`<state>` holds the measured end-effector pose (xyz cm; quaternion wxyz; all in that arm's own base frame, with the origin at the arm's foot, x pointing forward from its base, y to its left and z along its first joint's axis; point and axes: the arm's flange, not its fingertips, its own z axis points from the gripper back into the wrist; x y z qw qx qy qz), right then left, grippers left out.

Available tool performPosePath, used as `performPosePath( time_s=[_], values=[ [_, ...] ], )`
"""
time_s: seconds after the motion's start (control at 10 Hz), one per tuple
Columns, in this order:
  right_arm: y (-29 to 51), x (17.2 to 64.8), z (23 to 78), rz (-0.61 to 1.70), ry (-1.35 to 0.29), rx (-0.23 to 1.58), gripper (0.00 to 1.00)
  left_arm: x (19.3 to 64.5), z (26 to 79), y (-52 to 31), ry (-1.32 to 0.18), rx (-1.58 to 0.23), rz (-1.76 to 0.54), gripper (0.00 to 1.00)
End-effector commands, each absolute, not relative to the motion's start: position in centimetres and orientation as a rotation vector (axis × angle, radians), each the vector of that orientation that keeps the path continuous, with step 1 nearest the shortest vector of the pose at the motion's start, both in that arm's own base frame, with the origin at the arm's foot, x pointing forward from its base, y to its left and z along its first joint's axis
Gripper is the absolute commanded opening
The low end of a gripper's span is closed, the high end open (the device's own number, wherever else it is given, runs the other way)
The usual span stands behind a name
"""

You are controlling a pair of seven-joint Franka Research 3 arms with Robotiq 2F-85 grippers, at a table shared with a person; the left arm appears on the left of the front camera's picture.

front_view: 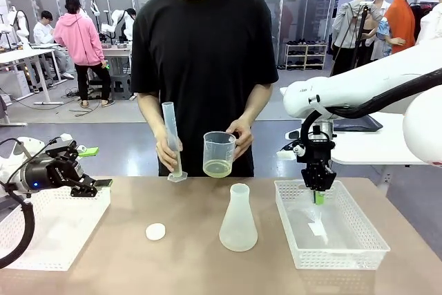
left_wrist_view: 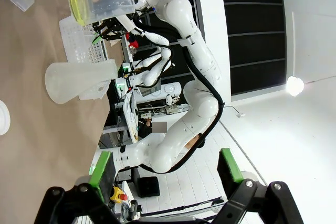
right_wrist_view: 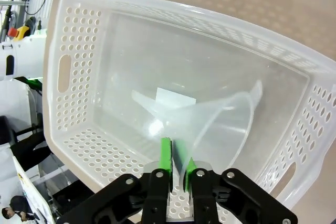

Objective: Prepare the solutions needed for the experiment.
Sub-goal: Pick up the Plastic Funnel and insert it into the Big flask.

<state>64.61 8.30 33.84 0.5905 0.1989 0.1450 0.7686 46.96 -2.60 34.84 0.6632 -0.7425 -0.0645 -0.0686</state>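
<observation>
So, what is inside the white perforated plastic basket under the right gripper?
A clear plastic funnel lies on its side in the basket, the right gripper shut on its rim. A pale rectangle shows through the funnel; what it is, I cannot tell.

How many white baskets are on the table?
2: the left basket sits at the table's left end by the left gripper; the right basket, at its right end, holds a funnel.

Solutions (front_view: 217,168) pale yellow-green; basket (front_view: 338,265) white, perforated; funnel (right_wrist_view: 226,124) translucent; right claw (front_view: 318,197) black, pads (right_wrist_view: 166,153) green.
</observation>
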Motion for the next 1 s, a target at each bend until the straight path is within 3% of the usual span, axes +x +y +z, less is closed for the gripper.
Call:
performPosePath(
  time_s=[0.0,0.3,0.9],
  values=[
    [8.1,65.3,33.7,1.806,0.335,0.472,0.0,47.0,34.9,-2.7,-0.158,-1.688,-0.151,1.0],
    [8.2,64.8,34.2,1.763,0.282,0.498,0.0,47.0,34.9,-2.7,-0.158,-1.688,-0.151,1.0],
    [10.4,58.4,44.6,1.649,0.095,0.163,0.0,47.0,34.9,-2.7,-0.158,-1.688,-0.151,1.0]
  ],
)
